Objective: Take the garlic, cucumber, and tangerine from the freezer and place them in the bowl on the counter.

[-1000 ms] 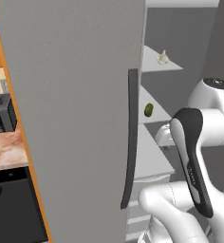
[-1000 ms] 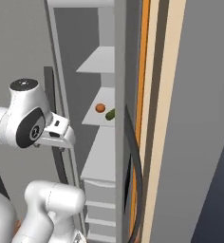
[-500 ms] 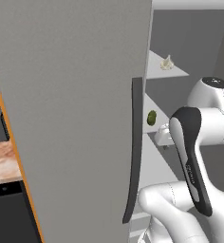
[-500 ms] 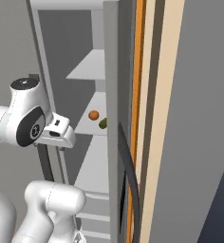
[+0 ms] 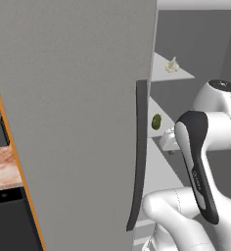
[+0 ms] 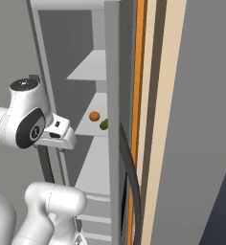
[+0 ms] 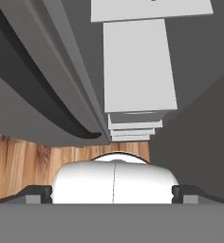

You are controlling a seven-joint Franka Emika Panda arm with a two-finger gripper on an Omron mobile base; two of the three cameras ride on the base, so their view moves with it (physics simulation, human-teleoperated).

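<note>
The freezer [image 5: 78, 122] stands with its door swung out, dark handle strip [image 5: 137, 157] running down the door's edge. Inside, the garlic [image 5: 173, 64] sits on an upper shelf [image 5: 173, 73]. One shelf below it, the cucumber [image 5: 156, 121] lies just beside the tangerine [image 6: 94, 116]. The claw [image 7: 113, 192] points down past the door's edge toward the wooden floor [image 7: 19, 166], fingers spread wide with nothing between them. Left of the freezer, a strip of the surface [image 5: 2, 166] peeks out.

freezer [image 5: 78, 112] door closer, cucumber [image 5: 156, 121] nearer its edge
</note>
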